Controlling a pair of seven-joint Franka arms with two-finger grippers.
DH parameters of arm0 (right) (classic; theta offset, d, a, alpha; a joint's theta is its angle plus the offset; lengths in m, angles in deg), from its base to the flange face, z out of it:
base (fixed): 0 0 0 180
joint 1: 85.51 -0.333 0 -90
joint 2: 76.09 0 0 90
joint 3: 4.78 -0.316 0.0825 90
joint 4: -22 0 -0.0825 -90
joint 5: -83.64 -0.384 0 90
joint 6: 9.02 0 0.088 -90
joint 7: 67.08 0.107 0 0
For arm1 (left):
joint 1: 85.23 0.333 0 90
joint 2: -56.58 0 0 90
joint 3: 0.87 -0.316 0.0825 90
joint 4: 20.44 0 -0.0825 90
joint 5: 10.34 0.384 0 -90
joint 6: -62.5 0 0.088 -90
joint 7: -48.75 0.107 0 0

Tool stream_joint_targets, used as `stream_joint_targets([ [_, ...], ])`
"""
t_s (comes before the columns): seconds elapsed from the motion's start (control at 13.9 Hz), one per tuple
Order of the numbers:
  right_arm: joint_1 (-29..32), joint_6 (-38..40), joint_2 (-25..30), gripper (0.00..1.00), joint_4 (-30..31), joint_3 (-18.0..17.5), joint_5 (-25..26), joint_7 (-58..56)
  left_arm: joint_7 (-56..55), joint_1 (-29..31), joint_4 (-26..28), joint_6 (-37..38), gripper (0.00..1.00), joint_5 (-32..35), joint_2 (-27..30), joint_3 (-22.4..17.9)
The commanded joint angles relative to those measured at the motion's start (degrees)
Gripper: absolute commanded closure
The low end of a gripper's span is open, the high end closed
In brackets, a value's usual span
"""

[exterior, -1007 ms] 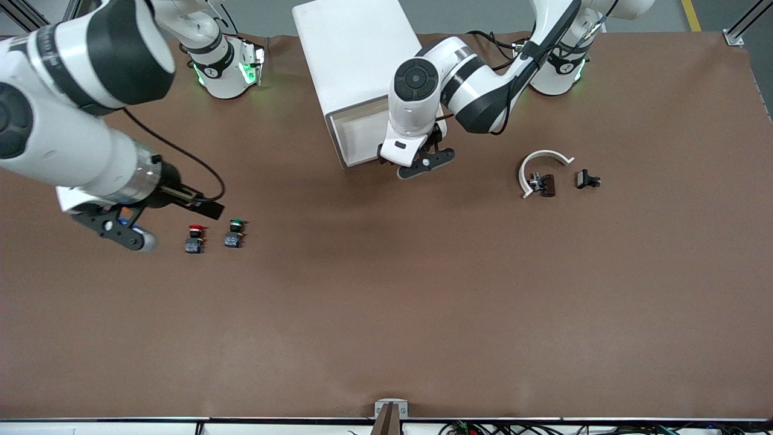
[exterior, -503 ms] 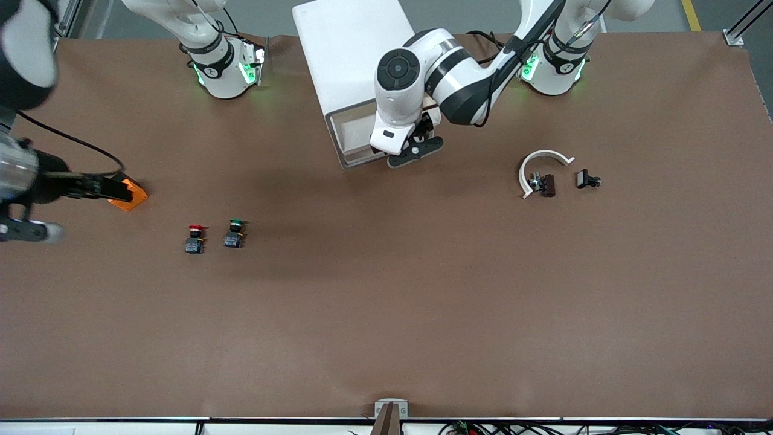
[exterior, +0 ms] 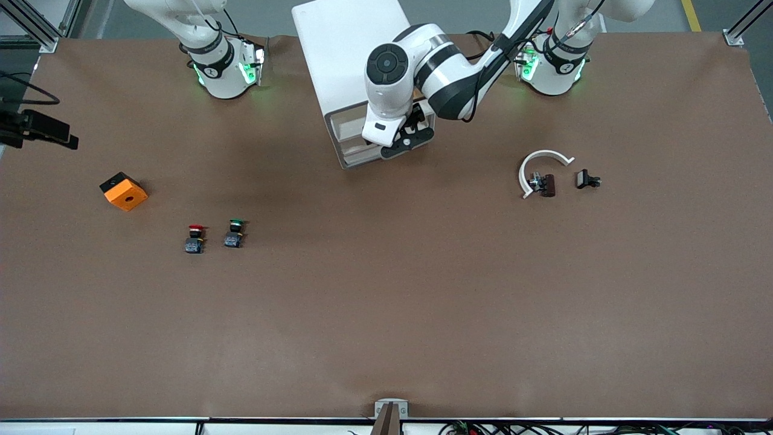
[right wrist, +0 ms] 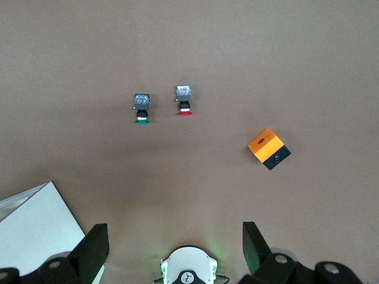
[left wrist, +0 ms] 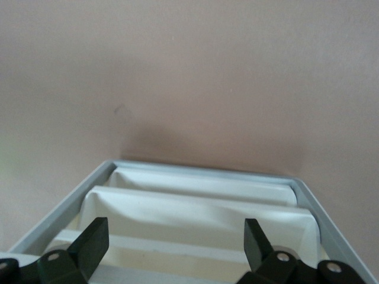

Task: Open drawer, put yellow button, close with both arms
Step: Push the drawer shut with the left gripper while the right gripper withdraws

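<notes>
The white cabinet [exterior: 353,54] stands between the arms' bases. My left gripper [exterior: 406,139] is open against its beige drawer fronts [exterior: 356,136]. In the left wrist view the open gripper [left wrist: 173,245] sits just above the stepped fronts, and the drawer [left wrist: 172,261] lies between its fingertips [left wrist: 89,244]. The tray's inside does not show. The yellow button is not in view. My right gripper [right wrist: 173,248] is open, empty and high up over the right arm's end of the table. Only a black part of that hand [exterior: 39,130] shows in the front view.
An orange box [exterior: 124,191] with a black base, a red-capped button [exterior: 194,238] and a green-capped button [exterior: 234,233] lie toward the right arm's end. A white curved piece [exterior: 540,166] and small black parts [exterior: 587,179] lie toward the left arm's end.
My left gripper moved toward the cabinet and the drawer slid in, so its white tray no longer shows. The right arm swung up and away, uncovering the orange box.
</notes>
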Motion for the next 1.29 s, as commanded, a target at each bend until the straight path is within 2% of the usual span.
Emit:
stream_joint_targets([
  [0.0, 0.1, 1.1, 3.8, 0.0, 4.4, -0.8, 1.2, -0.2, -1.2, 0.0, -0.9, 0.4, 0.0, -4.2, -0.8, 1.8],
  [0.22, 0.3, 2.1, 3.9, 0.0, 4.1, -0.6, 1.8, 0.0, -1.1, 0.1, -1.4, 0.4, 0.0, -8.6, -0.9, 1.8],
  [0.58, 0.1, 0.8, 3.6, 0.0, 3.9, -0.8, 1.8, 1.4, -1.1, 0.0, -1.6, 0.4, 0.0, -9.7, -1.5, 1.8],
  [0.79, 0.0, -1.4, 4.5, 0.0, 7.2, -1.0, 1.2, 1.6, -0.5, 0.3, -1.8, 0.4, 0.0, -9.5, -1.6, 1.7],
  [1.01, -0.6, -5.3, 7.7, 0.0, 12.8, -1.1, 0.9, 1.7, 0.8, 1.0, -3.2, 0.3, 0.0, -8.6, -2.4, 1.1],
  [1.22, -0.5, -5.3, 9.4, 0.0, 14.6, -1.1, 0.0, 1.7, 4.9, 4.4, -5.8, 0.3, 0.0, -7.5, -3.3, 0.5],
])
